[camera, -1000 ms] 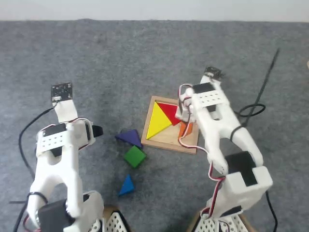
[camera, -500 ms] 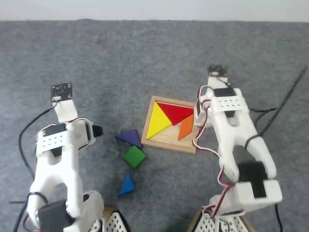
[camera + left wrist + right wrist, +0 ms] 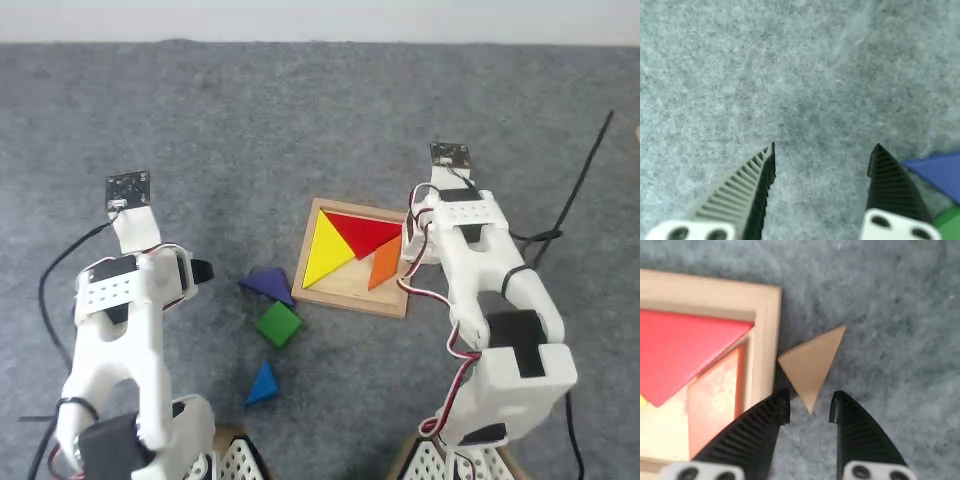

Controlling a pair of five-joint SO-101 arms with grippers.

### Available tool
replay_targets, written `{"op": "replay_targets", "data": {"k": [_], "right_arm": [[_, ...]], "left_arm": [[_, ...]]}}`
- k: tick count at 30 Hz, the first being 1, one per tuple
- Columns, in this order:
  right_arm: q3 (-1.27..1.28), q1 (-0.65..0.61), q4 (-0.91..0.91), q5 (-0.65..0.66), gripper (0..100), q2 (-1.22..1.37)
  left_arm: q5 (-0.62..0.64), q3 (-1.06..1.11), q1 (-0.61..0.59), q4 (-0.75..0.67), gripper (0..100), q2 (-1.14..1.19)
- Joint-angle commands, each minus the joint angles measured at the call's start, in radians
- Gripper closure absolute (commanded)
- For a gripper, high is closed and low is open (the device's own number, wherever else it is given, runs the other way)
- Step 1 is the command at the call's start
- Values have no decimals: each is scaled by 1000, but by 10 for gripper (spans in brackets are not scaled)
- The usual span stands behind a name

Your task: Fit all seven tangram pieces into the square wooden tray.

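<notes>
The square wooden tray (image 3: pixel 330 292) holds a yellow triangle (image 3: pixel 324 252), a red triangle (image 3: pixel 365 231) and an orange piece (image 3: pixel 384 263). On the carpet to its left lie a purple piece (image 3: pixel 268 284), a green square (image 3: pixel 279 323) and a blue triangle (image 3: pixel 263 384). My right gripper (image 3: pixel 413 243) sits just off the tray's right edge. In its wrist view the right gripper (image 3: pixel 809 405) is open, with the tip of a tan triangle (image 3: pixel 810 362) between its fingers, beside the tray wall (image 3: pixel 765 340). My left gripper (image 3: pixel 822 155) is open over bare carpet, near the purple piece (image 3: pixel 935 170).
Grey carpet covers the table. A black cable (image 3: pixel 575 190) trails to the right of the right arm. The left arm (image 3: pixel 125 300) stands well left of the loose pieces, with open carpet behind the tray.
The right gripper left the orange piece lying in the tray and moved right, off the tray's edge. The left arm has not moved.
</notes>
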Motion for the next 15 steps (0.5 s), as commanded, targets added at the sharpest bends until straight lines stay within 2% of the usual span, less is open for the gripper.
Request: {"op": "replay_targets", "data": {"k": [1,15], "right_arm": [[-91,25,-19,-11,858,-4],[-129,8,-48,-2,845,70]], "left_arm": [[-5,-5,5,-17,705,-38],[-5,-5,5,-12,705,-40]]}}
